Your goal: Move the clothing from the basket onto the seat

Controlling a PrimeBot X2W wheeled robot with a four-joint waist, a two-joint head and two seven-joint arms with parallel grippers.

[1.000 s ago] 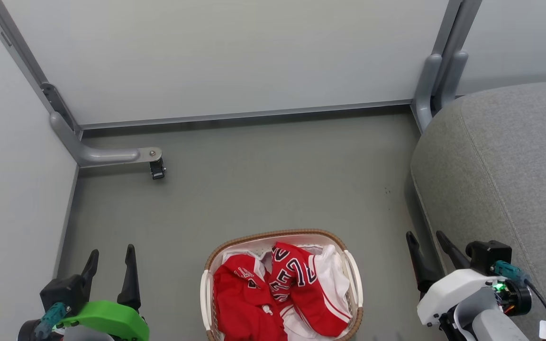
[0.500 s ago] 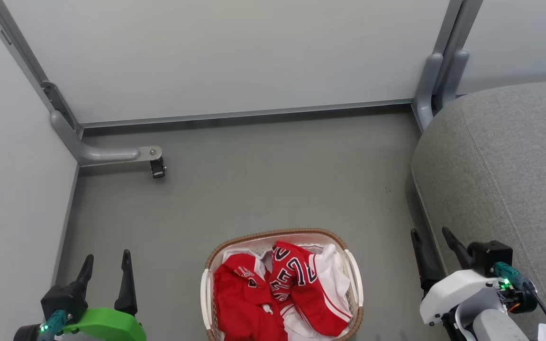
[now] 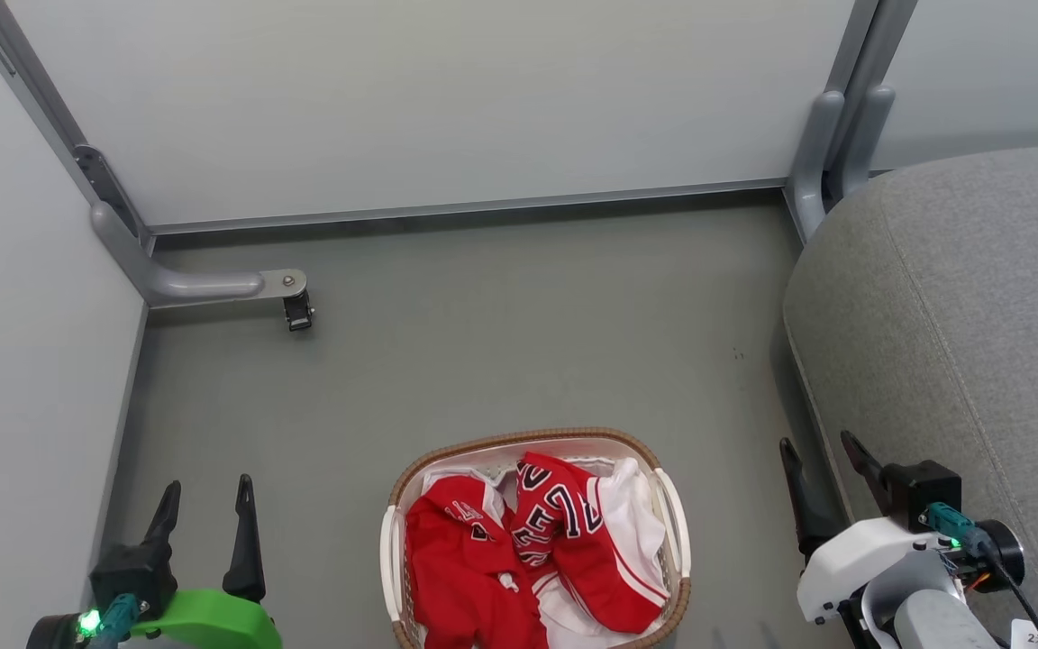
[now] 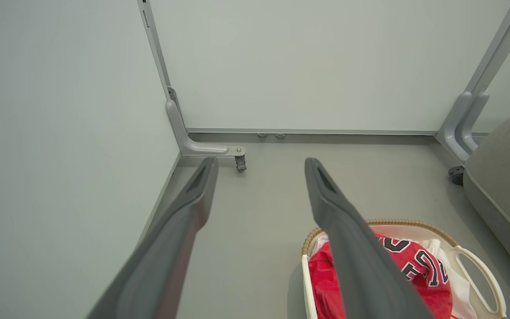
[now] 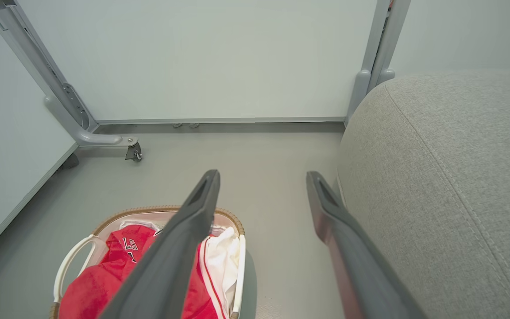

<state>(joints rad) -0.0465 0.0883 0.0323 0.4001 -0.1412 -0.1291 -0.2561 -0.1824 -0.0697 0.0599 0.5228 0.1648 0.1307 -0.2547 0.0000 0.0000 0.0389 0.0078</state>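
Sinking slightly toward the bottom edge of the head view since a second ago, the left end effector (image 3: 208, 487) is hanging with its 2 fingers spread wide, gripping nothing. The rest of that picture is sliding up a touch, which reads as the camera tipping, not the things moving. The right end effector (image 3: 816, 443) is likewise standing wide and empty, just beside the near flank of the seat (image 3: 960, 315). Between the 2 arms the basket (image 3: 519, 438) is sitting on the floor (image 3: 501, 342). All the clothing (image 3: 469, 577) I am seeing is lying crumpled inside it, red jerseys overlapping a white sheet (image 3: 632, 527), so the task is looking barely begun.

Judging the risks: descending fingers could be pinching the white sheet along with a jersey. They could also be snagging the woven rim or a handle and dragging the light basket. The 2 tangled jerseys may be lifting together, with 1 slipping off on the way. The right arm is working close to the seat's side, so a careless swing could be brushing it.

Open floor is stretching ahead to the partition wall (image 3: 438, 108). A caster foot (image 3: 298, 311) is sitting far left, well apart from the basket.
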